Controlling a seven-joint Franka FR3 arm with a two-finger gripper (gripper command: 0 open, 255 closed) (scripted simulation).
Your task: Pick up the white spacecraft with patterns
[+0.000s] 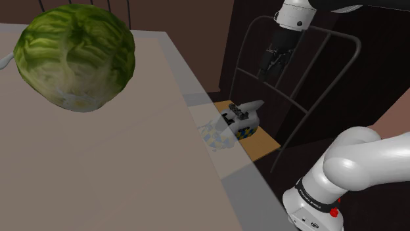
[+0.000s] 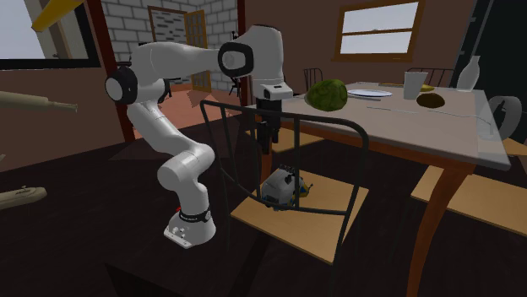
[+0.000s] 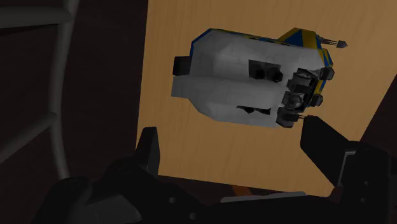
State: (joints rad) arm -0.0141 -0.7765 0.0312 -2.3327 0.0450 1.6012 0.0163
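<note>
Grey-white with blue and yellow markings, the spacecraft (image 3: 251,79) lies on the wooden seat (image 1: 266,141) of a dark-framed chair, just beside the table (image 1: 131,164) edge. The black gripper (image 1: 268,69) hangs above it, its 2 fingers spread wide and touching nothing; from the wrist view the spacecraft sits beyond them. A green lettuce head (image 1: 75,56) rests on the table

Clear air from tool (image 3: 232,137) down to spacecraft (image 3: 245,79) on chair seat (image 3: 184,28), chair-back rails (image 3: 60,95) close beside, table edge (image 1: 220,174) near.
</note>
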